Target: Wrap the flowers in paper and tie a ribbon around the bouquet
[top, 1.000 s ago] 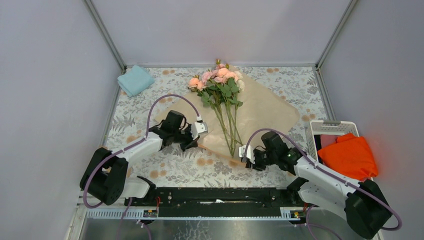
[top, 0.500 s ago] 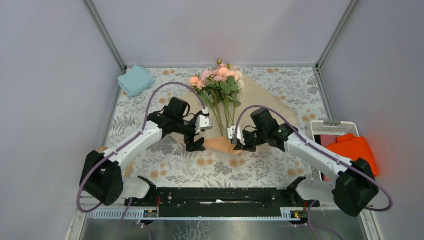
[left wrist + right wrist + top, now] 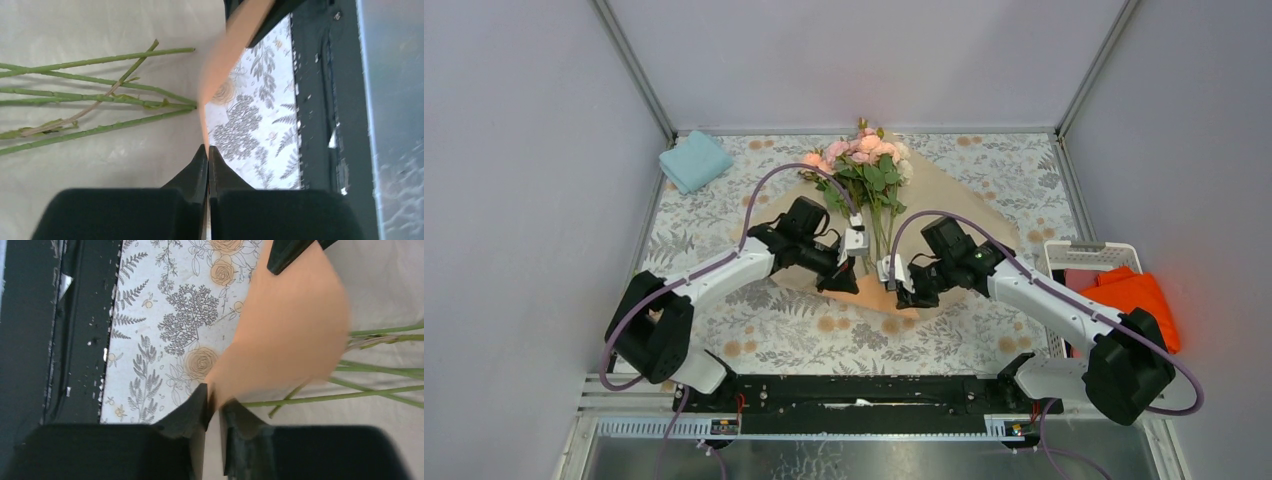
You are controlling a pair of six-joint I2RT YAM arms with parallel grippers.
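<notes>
Scene: paper point(image 3: 959, 215) lies across the middle of the table point(image 3: 714, 205), flat except the near corner, which is raised and curls toward the flowers point(image 3: 865, 165). The flowers rest loose on the paper, heads at the far side, stems point(image 3: 100, 95) running to the raised corner. Ribbon not seen.

Left gripper point(image 3: 208, 151): jaws pressed together on the paper's edge. Right gripper point(image 3: 214, 396): jaws slightly open around the same flap, close to its rim.

Risks:
- Arms pulling unevenly could tear the paper or drag the whole sheet askew.
- The sheet sliding could roll the flowers off centre.
- The left grip looks shallow, so the flap may slip from its jaws.
- Stem ends could snag under the fold and splay.
</notes>
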